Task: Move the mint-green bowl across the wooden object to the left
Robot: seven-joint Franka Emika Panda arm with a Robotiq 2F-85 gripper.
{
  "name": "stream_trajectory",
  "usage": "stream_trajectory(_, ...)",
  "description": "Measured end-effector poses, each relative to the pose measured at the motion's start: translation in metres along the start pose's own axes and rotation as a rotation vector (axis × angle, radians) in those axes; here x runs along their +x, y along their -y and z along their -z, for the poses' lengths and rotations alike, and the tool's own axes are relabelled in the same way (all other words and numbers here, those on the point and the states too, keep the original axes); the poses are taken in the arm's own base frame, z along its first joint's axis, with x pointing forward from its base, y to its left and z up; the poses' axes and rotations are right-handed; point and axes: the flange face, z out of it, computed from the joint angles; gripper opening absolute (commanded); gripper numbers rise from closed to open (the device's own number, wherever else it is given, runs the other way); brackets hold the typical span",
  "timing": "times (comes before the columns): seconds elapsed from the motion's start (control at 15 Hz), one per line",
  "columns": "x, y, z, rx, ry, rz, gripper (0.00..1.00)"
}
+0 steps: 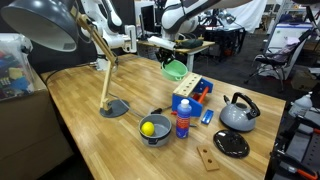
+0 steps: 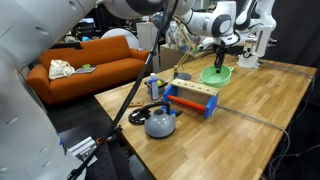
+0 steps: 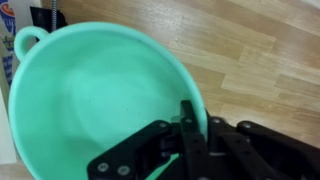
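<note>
Between jaws, mint-green bowl (image 3: 85,95) (tilted)

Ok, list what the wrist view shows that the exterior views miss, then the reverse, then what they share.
Only the wrist view: a close look into the mint-green bowl, which is empty inside, and the small loop on its rim. Only the exterior views: the wooden object, the kettle, the grey bowl with a yellow ball, and the desk lamp. Shared: the claw clamped on the bowl's rim, and the wooden tabletop.
</note>
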Motion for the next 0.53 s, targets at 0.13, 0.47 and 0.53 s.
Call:
stream_trajectory(0.13, -0.011, 0.002, -0.007, -0.008, -0.007, 0.076, 0.02)
stream_trajectory(0.47, -0.038, 0.004, -0.026, -0.033, -0.027, 0.248, 0.02)
stream_trajectory(0.53, -0.041, 0.003, -0.031, -0.039, -0.028, 0.272, 0.02)
